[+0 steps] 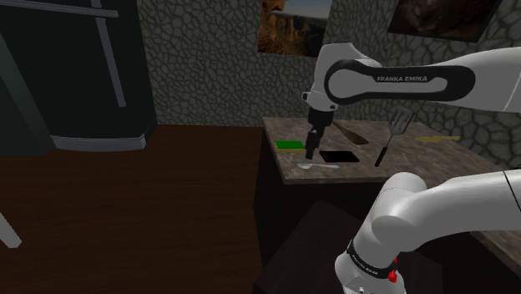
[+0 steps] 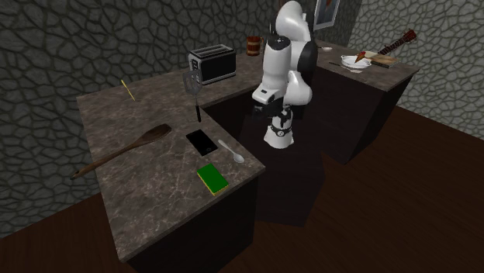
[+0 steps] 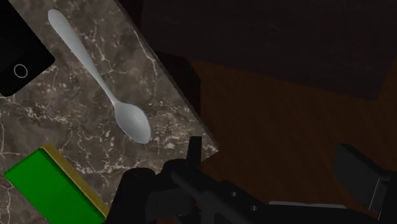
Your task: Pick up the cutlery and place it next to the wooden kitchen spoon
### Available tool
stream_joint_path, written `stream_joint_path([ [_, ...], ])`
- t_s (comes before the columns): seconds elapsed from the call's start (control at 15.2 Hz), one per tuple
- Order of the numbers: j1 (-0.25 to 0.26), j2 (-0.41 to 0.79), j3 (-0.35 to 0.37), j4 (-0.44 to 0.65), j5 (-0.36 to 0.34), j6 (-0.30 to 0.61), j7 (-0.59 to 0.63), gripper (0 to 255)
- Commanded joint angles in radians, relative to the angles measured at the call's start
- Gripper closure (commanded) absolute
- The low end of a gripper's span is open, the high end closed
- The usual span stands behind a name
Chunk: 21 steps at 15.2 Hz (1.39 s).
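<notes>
All three pictures are dim. The shoulder view is dark: the fridge (image 1: 75, 67) is almost black and the floor (image 1: 125, 217) is deep brown. The white arm (image 1: 392, 82) is the brightest thing there. In the second exterior view soft, even light lies on the counter (image 2: 155, 186). In the wrist view the spoon (image 3: 100, 83) looks pale on the counter, and the floor past the edge is very dark.
</notes>
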Motion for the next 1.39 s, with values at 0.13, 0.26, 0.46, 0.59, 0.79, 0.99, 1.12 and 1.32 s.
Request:
stream_joint_path([
  [0.13,-0.025,0.031,-0.069,-0.057,-0.118,0.077,-0.141,0],
  [0.26,-0.037,0.061,-0.105,-0.073,-0.177,0.122,-0.206,0],
  [0.46,-0.057,0.120,-0.159,-0.087,-0.266,0.199,-0.299,0],
  [0.59,-0.069,0.168,-0.197,-0.089,-0.324,0.256,-0.358,0],
  [0.79,-0.084,0.255,-0.252,-0.079,-0.406,0.349,-0.442,0],
  [0.99,-0.094,0.326,-0.291,-0.072,-0.459,0.427,-0.490,0],
  [1.12,-0.098,0.346,-0.303,-0.084,-0.470,0.461,-0.487,0],
  [1.32,-0.104,0.380,-0.321,-0.101,-0.486,0.513,-0.482,0],
])
